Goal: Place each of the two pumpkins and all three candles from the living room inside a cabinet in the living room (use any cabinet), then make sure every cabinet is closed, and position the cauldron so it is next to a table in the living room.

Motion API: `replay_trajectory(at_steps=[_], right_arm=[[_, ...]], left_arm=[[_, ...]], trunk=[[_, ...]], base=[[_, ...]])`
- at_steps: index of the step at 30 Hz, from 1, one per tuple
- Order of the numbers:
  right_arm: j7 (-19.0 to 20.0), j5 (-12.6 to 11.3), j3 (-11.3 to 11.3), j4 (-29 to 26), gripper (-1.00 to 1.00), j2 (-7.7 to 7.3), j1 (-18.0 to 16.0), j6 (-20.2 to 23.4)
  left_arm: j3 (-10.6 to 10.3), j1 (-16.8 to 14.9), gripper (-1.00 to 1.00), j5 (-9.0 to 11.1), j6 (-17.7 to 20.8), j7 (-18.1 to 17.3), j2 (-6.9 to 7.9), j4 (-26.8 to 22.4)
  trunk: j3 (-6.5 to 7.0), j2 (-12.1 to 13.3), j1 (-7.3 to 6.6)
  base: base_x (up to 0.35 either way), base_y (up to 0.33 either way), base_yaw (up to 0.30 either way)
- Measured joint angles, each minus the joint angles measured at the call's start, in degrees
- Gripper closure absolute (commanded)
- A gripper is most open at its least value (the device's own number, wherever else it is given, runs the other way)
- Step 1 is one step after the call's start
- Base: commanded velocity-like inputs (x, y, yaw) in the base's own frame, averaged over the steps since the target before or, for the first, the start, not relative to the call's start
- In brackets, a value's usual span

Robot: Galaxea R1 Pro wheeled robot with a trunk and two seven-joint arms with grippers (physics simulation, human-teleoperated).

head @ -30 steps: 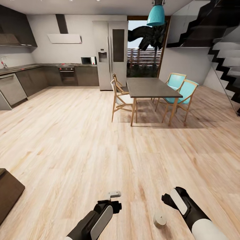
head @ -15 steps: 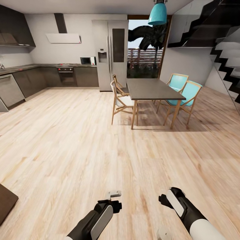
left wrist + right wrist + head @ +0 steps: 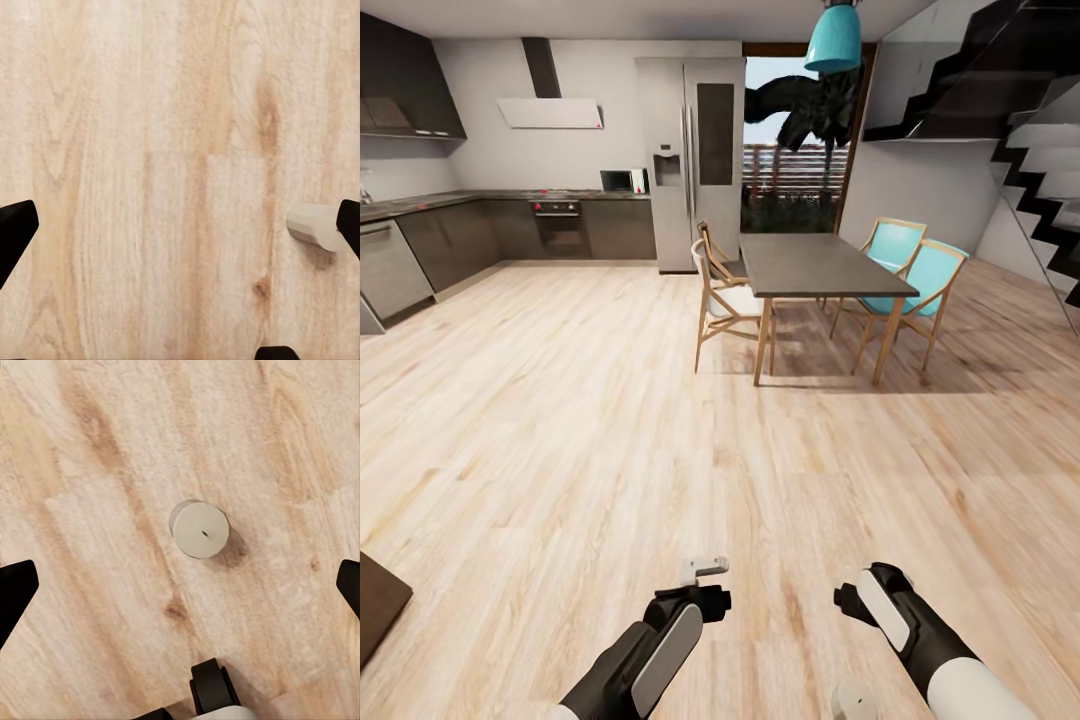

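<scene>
Pale wood plank floor point(image 3: 560, 440): runs from the robot out to the kitchen units at 10 o'clock and the staircase point(image 3: 1040, 180) at 2 o'clock, with broad open room ahead and to both sides.

Candle point(image 3: 199, 529), count 1: a short off-white cylinder with a dot of wick, standing upright on the floor. In the head view it sits at the lower edge at 5 o'clock point(image 3: 854, 702), just beside the right forearm. In the right wrist view it lies between the finger tips, touching neither. The left wrist view catches it near one finger tip point(image 3: 315, 225).

Left gripper point(image 3: 705, 582): jaws spread wide, holding nothing, above bare floor at 6 o'clock.

Right gripper point(image 3: 850, 600): jaws spread wide, holding nothing, above the candle.

Dark-brown corner point(image 3: 375, 610), count 1: at 8 o'clock on the view's edge; cannot tell what piece it belongs to.

Dining table point(image 3: 815, 265), count 1: dark top, wooden legs, at 1 o'clock, well apart from the arms.

Chairs, count 4: two wooden point(image 3: 725, 300), two turquoise point(image 3: 920, 275), around that table.

Refrigerator point(image 3: 690, 160) at 12 o'clock; turquoise pendant lamp point(image 3: 832, 42) above the table.
</scene>
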Motion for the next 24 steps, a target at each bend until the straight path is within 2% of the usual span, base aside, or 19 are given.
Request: replay_trajectory(at_steps=[9,13,19,24], right_arm=[[0.0,-0.1,0.4,0.2,-1.0,0.06,0.0,0.0],[0.0,0.0,2.0,0.2,-1.0,0.22,0.0,-0.1],[0.0,0.0,2.5,0.3,-1.0,0.25,0.0,-0.2],[0.0,0.0,2.6,0.3,-1.0,0.28,0.0,-0.2]], left_arm=[[0.1,0.0,-1.0,0.2,0.7,-0.1,-0.08,-0.2],[0.1,0.0,-1.0,0.2,0.8,-0.1,-0.09,-0.4],[0.4,0.0,-1.0,0.3,4.4,-0.1,-0.08,-3.2],[0.4,0.0,-1.0,0.4,5.4,-0.1,-0.08,-4.0]], trunk=[[-1.62,-3.6,1.98],[-2.33,-5.2,2.86],[-3.41,-7.6,4.17],[-4.31,-9.6,5.27]], base=[[0.0,0.0,0.0],[0.0,0.0,0.0],[0.0,0.0,0.0],[0.0,0.0,0.0]])
